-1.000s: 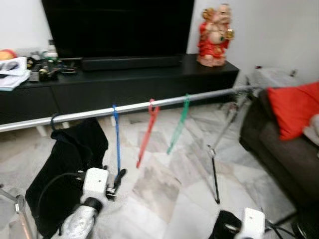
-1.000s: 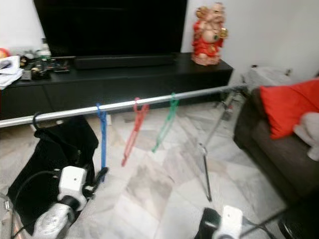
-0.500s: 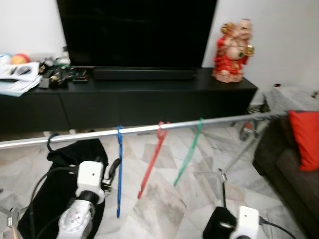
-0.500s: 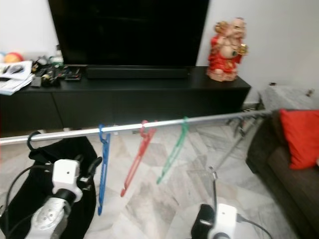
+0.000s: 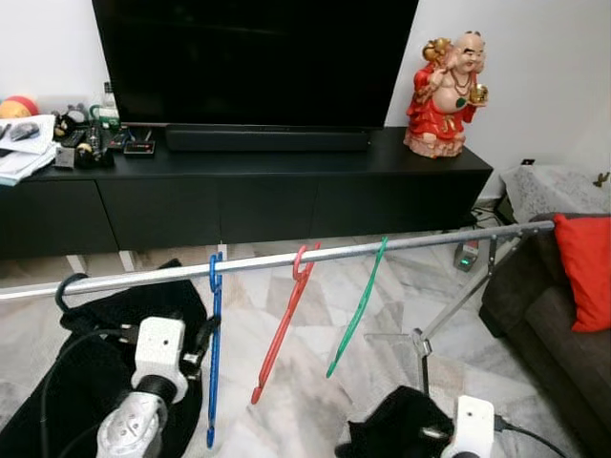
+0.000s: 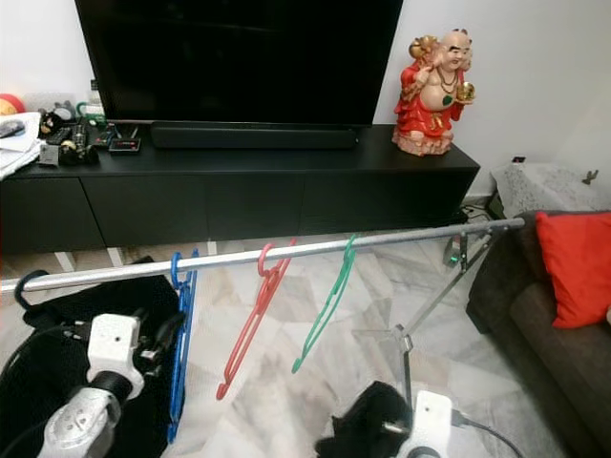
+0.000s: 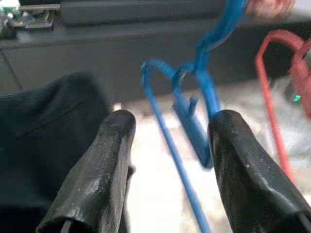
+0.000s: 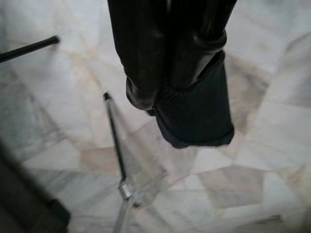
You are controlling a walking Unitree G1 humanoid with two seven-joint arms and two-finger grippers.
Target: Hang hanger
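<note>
The left gripper (image 7: 167, 160) has its fingers spread, apart from the blue hanger (image 5: 214, 355) that hangs from the silver rail (image 5: 286, 258) just in front of it. The right gripper (image 8: 167, 82) is pressed together on a dark cloth (image 8: 194, 114) low over the marble floor (image 8: 272, 160). A red hanger (image 5: 284, 324) and a green hanger (image 5: 355, 310) hang further along the rail; a black garment (image 5: 57, 372) hangs beside the left arm. Behind stands a black TV cabinet (image 5: 248, 196) with a red figurine (image 5: 444, 81).

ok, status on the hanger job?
Left gripper open, fingers just short of the blue hanger, which hangs on the rail. Right gripper shut on black cloth, low over the floor. Red hanger hangs alongside.
</note>
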